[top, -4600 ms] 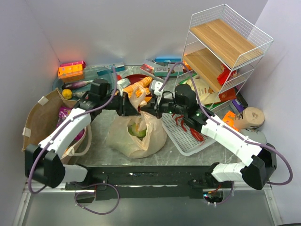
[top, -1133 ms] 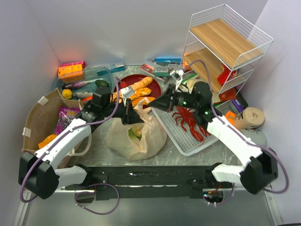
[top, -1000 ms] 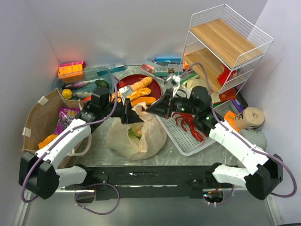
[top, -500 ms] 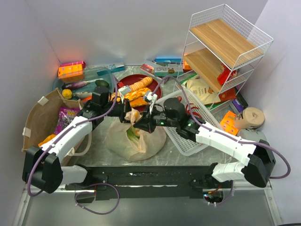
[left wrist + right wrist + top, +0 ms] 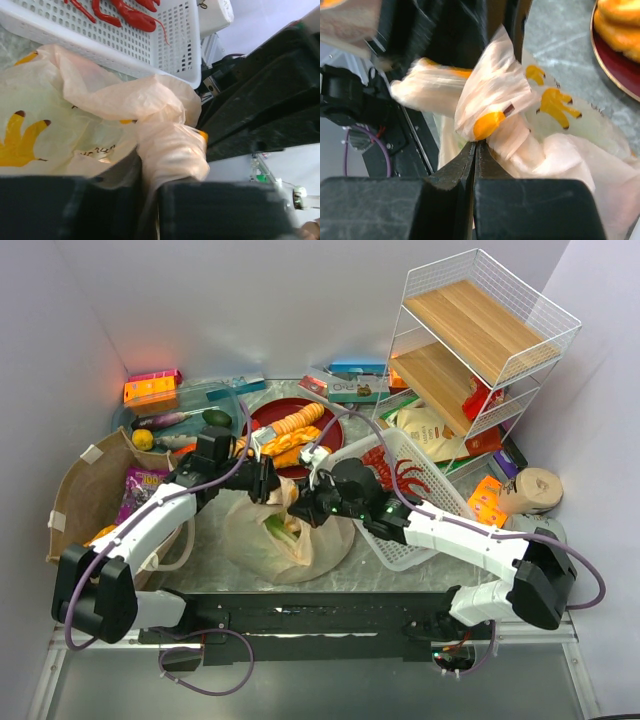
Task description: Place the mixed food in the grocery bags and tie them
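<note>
Left jaws and right jaws each pinch a twisted handle (image 5: 490, 90) of the plastic bag (image 5: 290, 540); keep both taut, cross them gently, avoid tearing.

**Top external view:** looked steeply down from above the near edge, far enough back to take in the whole surface (image 5: 205, 550). **Left wrist and right wrist views:** were set very close, facing each other across the twisted handles of the plastic bag (image 5: 295, 540), which all three views shared.
</note>
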Available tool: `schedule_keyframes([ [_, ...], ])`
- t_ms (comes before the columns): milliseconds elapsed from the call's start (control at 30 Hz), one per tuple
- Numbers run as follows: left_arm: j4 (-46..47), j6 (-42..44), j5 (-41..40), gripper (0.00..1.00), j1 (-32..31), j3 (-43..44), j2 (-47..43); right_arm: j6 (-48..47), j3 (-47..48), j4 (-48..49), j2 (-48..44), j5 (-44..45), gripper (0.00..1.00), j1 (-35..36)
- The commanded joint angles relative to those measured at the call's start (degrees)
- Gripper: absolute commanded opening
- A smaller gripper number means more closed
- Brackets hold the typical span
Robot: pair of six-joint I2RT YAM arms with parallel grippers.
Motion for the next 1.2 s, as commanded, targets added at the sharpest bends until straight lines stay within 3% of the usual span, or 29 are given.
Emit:
schedule_keyframes([
  [0,-1.8,2.1,0.8,0.25,0.3,2.3,-1.3,-0.7,-1.8,-4.4,-0.4,3.7,0.0,0.3],
  [133,-3.5,3.5,-2.0,0.48,0.5,2.1,-3.0,-0.4,-2.7,-3.7,-2.1,4.2,0.0,0.3],
  [433,-6.7,6.2,-3.8,0.67,1.2,1.6,-7.0,-0.3,-3.2,-2.7,-3.8,4.3,0.0,0.3],
  [567,-3.6,5.7,-0.1,0.75,1.3,-0.6,-10.2,0.1,-3.6,-1.7,-3.7,3.8,0.0,0.3],
  [600,-3.6,6.1,0.8,0.81,1.3,-0.9,-10.5,0.1,-3.6,-1.6,-3.5,3.6,0.0,0.4],
  [733,-6.3,8.6,0.5,0.86,1.2,-1.0,-11.2,0.1,-3.2,-1.6,-3.4,3.4,0.0,0.2],
  [900,-3.0,6.2,0.8,0.9,1.1,-1.8,-10.5,-0.1,-2.8,-1.6,-3.0,2.8,0.0,0.3],
  [1167,0.7,3.9,-0.2,0.89,-2.7,0.0,-5.5,-0.3,-2.6,-1.5,-2.8,2.4,0.0,0.3],
])
